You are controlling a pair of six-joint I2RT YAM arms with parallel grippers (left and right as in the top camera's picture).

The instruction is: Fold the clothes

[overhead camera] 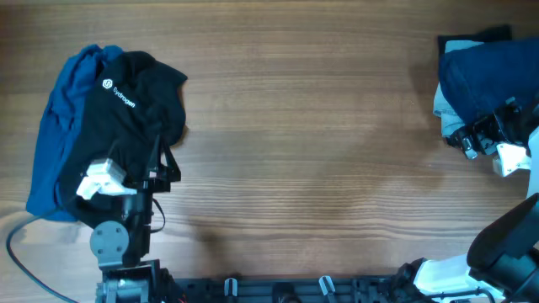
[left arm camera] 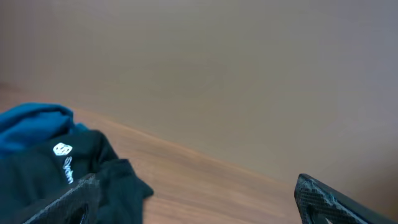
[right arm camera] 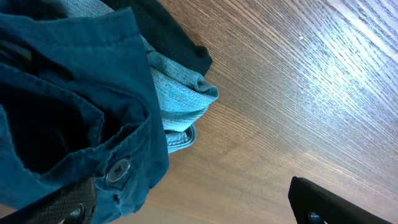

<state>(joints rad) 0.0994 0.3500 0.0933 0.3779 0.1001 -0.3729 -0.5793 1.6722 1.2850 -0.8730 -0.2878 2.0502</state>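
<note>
- The left fingers (left arm camera: 323, 198) are standing wide apart and holding nothing; they are hovering high above the black top (overhead camera: 139, 93), whose small white logo (left arm camera: 61, 149) is showing ahead of them in the left wrist view.
- The right fingers (right arm camera: 317, 202) are also standing wide and gripping nothing. They are hanging far across the worktop (overhead camera: 320, 126) from the black top, at the near edge of a second heap, and whether they are brushing the cloth I cannot tell.
- The black top is lying crumpled and bunched, not flat, draped over a royal-blue garment (overhead camera: 63, 126) that is sticking out from under it on the side away from the right arm.
- The dark navy shorts (overhead camera: 484, 76) are sitting at the far end of the worktop from the black top. They are rumpled, with a waistband button (right arm camera: 118, 167) turned up towards the right wrist camera.
- Pale blue denim (right arm camera: 177, 93) is peeking out from beneath the shorts on the side facing the black top, and a strip of black cloth (right arm camera: 168, 31) is lying under that.
- Judging by this, the folding is barely starting: no garment is lying spread out, none is showing a clean fold, and no tidy stack is forming anywhere.
- What is remaining looks like everything: pulling one piece free of its heap, laying it flat on the worktop beside the black top, folding it, and repeating for the others.
</note>
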